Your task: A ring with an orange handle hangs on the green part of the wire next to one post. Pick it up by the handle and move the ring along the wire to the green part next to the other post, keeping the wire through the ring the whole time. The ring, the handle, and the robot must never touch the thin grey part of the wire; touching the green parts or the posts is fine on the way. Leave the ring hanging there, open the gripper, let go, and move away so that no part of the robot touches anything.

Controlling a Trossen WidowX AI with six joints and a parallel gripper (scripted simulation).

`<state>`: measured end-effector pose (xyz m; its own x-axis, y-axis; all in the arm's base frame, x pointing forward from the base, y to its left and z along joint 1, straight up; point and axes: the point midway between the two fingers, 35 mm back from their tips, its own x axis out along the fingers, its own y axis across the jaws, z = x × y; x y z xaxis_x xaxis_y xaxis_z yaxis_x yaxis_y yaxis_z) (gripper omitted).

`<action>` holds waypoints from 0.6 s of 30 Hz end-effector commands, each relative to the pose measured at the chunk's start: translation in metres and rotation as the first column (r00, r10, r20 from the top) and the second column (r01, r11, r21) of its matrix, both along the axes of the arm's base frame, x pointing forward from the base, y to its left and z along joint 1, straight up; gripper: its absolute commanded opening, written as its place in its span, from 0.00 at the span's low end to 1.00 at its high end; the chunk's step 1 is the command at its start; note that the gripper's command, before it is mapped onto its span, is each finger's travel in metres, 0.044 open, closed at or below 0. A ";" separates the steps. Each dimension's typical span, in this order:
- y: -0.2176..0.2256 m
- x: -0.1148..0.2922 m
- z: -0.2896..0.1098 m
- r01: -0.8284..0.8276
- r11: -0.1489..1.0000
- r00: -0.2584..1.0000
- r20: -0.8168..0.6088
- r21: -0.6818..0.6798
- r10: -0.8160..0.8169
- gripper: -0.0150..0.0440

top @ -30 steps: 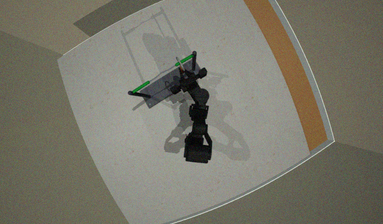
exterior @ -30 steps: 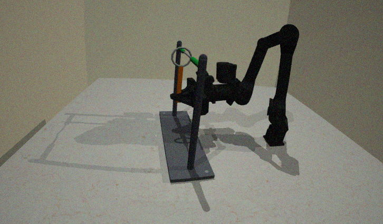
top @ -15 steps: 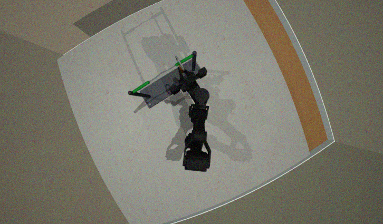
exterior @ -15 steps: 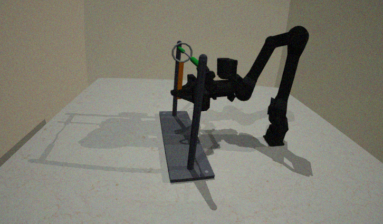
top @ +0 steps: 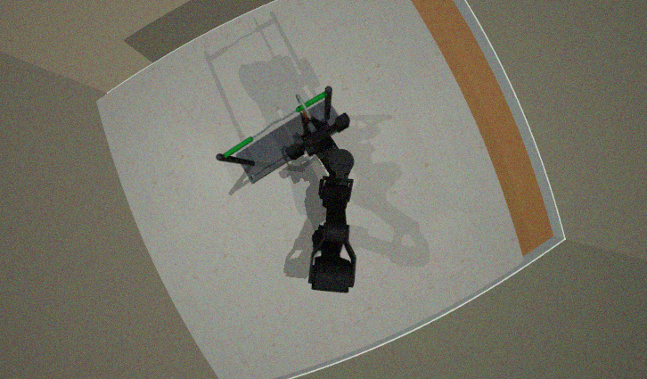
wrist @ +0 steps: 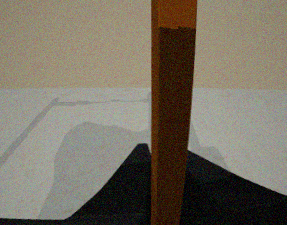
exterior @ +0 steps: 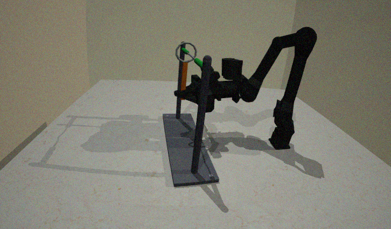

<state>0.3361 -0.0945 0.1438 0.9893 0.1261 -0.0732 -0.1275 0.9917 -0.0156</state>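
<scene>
The ring (top: 298, 98) (exterior: 196, 53) is around the green part (top: 315, 100) (exterior: 184, 50) by the far post (exterior: 178, 106), near that part's inner end. The wire passes near the ring's middle in the exterior view, with no contact visible. The orange handle (exterior: 184, 73) (wrist: 173, 99) hangs down from the ring, nearly upright. My gripper (exterior: 179, 94) (wrist: 154, 152) is shut on the handle's lower part, below the wire. The thin grey wire (top: 274, 125) (exterior: 190, 55) runs to the other green part (top: 238, 146) (exterior: 198, 62). The handle's lowest end is partly hidden by my fingers.
The near post (exterior: 199, 128) partly hides my gripper body in the exterior view; it is the left post (top: 236, 160) in the top view. Both posts stand on a dark base plate (top: 266, 158) (exterior: 177, 160). An orange strip (top: 470, 84) lies along the table's right side.
</scene>
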 end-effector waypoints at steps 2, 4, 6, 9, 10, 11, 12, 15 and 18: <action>0.000 0.000 0.001 0.003 1.000 1.000 0.002 0.003 -0.003 0.00; 0.000 0.000 0.001 0.003 1.000 1.000 0.002 0.003 -0.003 0.00; 0.000 0.000 0.001 0.003 1.000 1.000 0.002 0.003 -0.003 0.00; 0.000 0.000 0.001 0.003 1.000 1.000 0.002 0.003 -0.003 0.00; 0.000 0.000 0.001 0.003 1.000 1.000 0.002 0.003 -0.003 0.00; 0.000 0.000 0.001 0.003 1.000 1.000 0.002 0.003 -0.003 0.00; 0.000 0.000 0.001 0.003 1.000 1.000 0.002 0.003 -0.003 0.00; 0.003 0.000 0.001 0.001 1.000 1.000 0.002 0.003 -0.001 0.00; 0.006 0.000 0.001 0.000 1.000 1.000 0.001 0.003 0.000 0.00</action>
